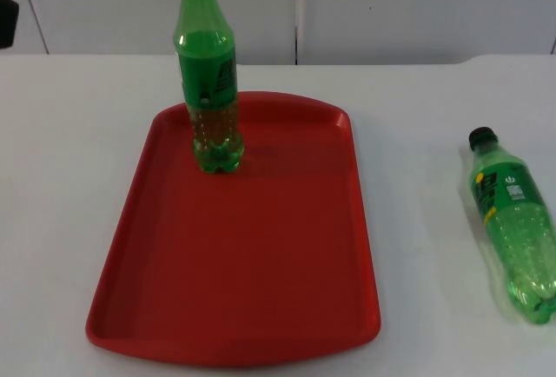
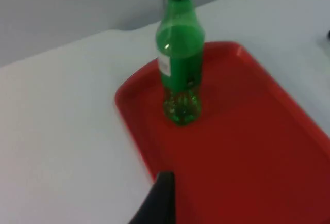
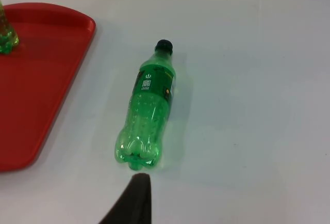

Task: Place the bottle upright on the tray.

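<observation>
Top view: a red tray (image 1: pixel 261 264) lies on the white tabletop (image 1: pixel 69 177), its long side running away from the camera, and a green bottle (image 1: pixel 208 90) with a black cap stands upright on the tray near its far left corner, its base inside the rim. A second bottle (image 1: pixel 514 229), also green with a black cap, lies on its side on the tabletop well to the right of the tray, cap pointing toward the grey wall (image 1: pixel 391 3) and base toward the camera. Nothing touches either bottle. In the left wrist view the upright bottle (image 2: pixel 179 64) stands on the tray (image 2: pixel 258 157) close to one corner, its white label patch facing the camera, and a black fingertip of the left gripper (image 2: pixel 160 203) hangs over the tray's edge, apart from the bottle; one finger alone is visible, so how far the left gripper is parted cannot be told, and nothing is seen in its hold. In the right wrist view the lying bottle (image 3: pixel 147 115) rests on the tabletop beside the tray (image 3: pixel 36 79), clear of its rim, with its label upward; the right gripper (image 3: pixel 135 198) has one black fingertip well above the bottle without touching it, and its opening likewise cannot be told.
</observation>
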Controlling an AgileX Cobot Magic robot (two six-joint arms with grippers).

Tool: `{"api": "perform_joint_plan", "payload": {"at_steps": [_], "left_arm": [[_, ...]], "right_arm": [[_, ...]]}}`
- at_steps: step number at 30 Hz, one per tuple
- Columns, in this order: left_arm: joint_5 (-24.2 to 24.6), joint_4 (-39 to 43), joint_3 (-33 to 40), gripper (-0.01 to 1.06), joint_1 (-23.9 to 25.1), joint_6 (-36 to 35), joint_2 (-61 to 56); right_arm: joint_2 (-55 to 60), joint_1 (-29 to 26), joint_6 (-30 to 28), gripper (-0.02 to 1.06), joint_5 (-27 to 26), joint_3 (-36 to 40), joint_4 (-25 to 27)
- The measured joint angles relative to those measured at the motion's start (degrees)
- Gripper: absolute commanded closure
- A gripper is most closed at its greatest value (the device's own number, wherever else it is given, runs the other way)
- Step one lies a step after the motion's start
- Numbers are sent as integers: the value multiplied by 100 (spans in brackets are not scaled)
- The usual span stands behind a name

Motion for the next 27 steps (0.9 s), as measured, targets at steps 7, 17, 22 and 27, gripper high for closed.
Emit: {"api": "perform_joint_plan", "payload": {"at_steps": [7,17,22,27], "left_arm": [[676,-405,0,18,0,213,-1102],[1163,-455,399,18,0,129,-2513],[1621,-458,419,18,0,49,-3146],[2087,-458,470,18,0,-100,-3618]], "right_arm": [[0,0,0,-1,0,0,0],[0,0,0,-1,0,0,0],[0,0,0,-1,0,0,0],[0,0,0,-1,0,0,0]]}}
